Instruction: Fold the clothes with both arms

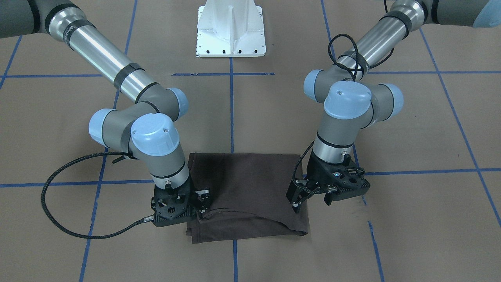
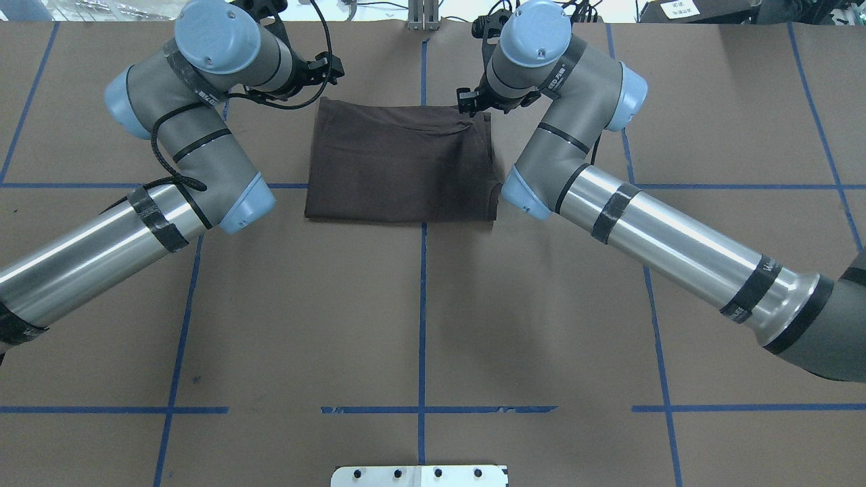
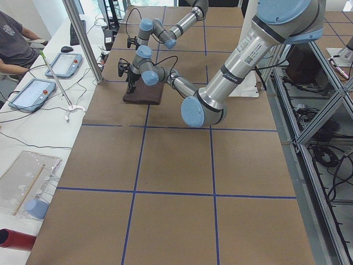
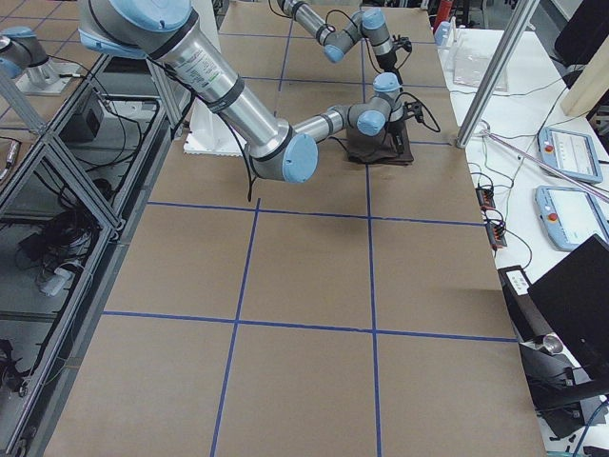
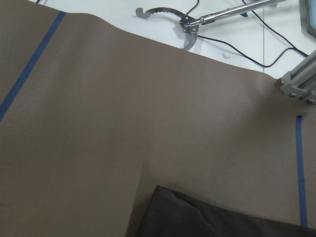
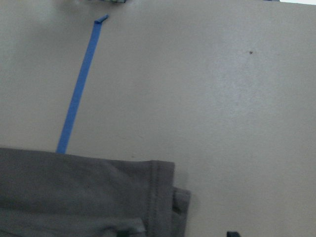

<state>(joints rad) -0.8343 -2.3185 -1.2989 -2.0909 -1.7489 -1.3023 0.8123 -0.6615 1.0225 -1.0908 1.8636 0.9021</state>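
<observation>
The clothes are one dark brown T-shirt (image 2: 399,162), folded into a rectangle on the far half of the table. Its top layer (image 1: 250,219) bulges a little along the far edge. My left gripper (image 1: 296,204) hangs open just above the shirt's far left corner (image 5: 197,217), with no cloth in it. My right gripper (image 1: 201,197) sits low at the far right corner, against the cloth. Its fingers are opening and do not pinch the shirt. In the right wrist view a sleeve hem (image 6: 163,197) lies flat on the table.
The brown table (image 2: 419,318) carries a grid of blue tape lines. The robot's white pedestal base (image 1: 231,31) stands on the robot's side. Beyond the far edge a side table holds tablets (image 3: 33,91), cables and a grabber tool (image 5: 187,24). A person (image 3: 14,41) sits there.
</observation>
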